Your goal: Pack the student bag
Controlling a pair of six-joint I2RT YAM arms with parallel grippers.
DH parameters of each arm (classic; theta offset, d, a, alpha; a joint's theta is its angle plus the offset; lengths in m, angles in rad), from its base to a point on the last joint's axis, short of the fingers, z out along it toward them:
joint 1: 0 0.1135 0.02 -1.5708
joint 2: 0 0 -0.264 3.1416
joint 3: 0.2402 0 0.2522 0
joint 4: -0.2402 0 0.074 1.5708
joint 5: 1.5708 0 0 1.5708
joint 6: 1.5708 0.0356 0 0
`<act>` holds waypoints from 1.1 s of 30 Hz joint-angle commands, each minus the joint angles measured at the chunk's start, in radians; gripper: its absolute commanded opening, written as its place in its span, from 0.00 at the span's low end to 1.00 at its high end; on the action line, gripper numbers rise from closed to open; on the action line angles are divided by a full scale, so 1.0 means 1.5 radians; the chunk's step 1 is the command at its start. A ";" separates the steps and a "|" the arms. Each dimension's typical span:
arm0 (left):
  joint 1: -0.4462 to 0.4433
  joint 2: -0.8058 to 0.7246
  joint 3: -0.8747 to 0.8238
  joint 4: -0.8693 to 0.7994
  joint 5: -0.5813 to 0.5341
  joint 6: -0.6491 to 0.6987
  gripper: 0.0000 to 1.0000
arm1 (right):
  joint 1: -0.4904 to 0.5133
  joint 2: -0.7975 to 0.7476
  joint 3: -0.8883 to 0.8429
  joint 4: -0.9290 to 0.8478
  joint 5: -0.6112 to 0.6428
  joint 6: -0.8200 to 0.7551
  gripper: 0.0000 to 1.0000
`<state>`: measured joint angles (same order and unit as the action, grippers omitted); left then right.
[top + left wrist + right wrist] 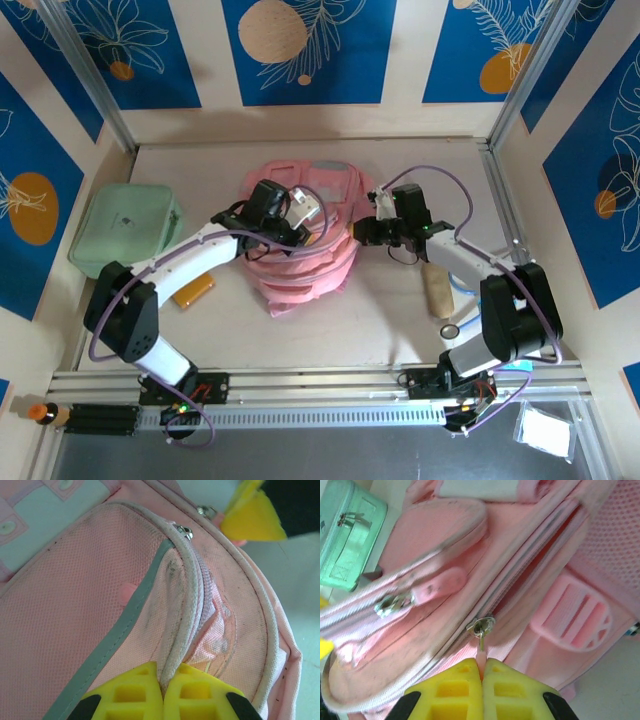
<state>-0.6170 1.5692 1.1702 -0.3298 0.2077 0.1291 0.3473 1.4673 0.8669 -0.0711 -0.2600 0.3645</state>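
Top external: student bag [300, 282] on beige table [385, 315], blue-patterned walls [350, 60].

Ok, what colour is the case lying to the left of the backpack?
The case is mint green, and it shows best in the top external view.

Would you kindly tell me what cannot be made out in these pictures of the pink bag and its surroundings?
- Top view: what is inside the student bag; the left arm covers its opening.
- Top view: the orange item, partly under the left arm, too small to name.
- Top view: the beige item beside the right arm, too small to name.
- Left wrist view: a yellow shape, blurred and cut off by the top edge.
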 commanded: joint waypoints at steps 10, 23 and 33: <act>0.020 0.064 0.112 0.005 -0.025 -0.072 0.00 | 0.061 -0.081 -0.033 0.007 -0.014 -0.083 0.00; 0.020 0.107 0.150 0.009 0.024 -0.103 0.00 | 0.121 -0.093 -0.057 0.054 -0.028 -0.089 0.00; 0.020 0.140 0.174 0.049 0.080 -0.153 0.00 | 0.135 -0.051 -0.052 0.084 -0.009 -0.036 0.00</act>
<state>-0.6060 1.7653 1.3842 -0.3557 0.2878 -0.0475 0.5312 1.3800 0.7887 0.0002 -0.2356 0.2855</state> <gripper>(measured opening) 0.065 0.051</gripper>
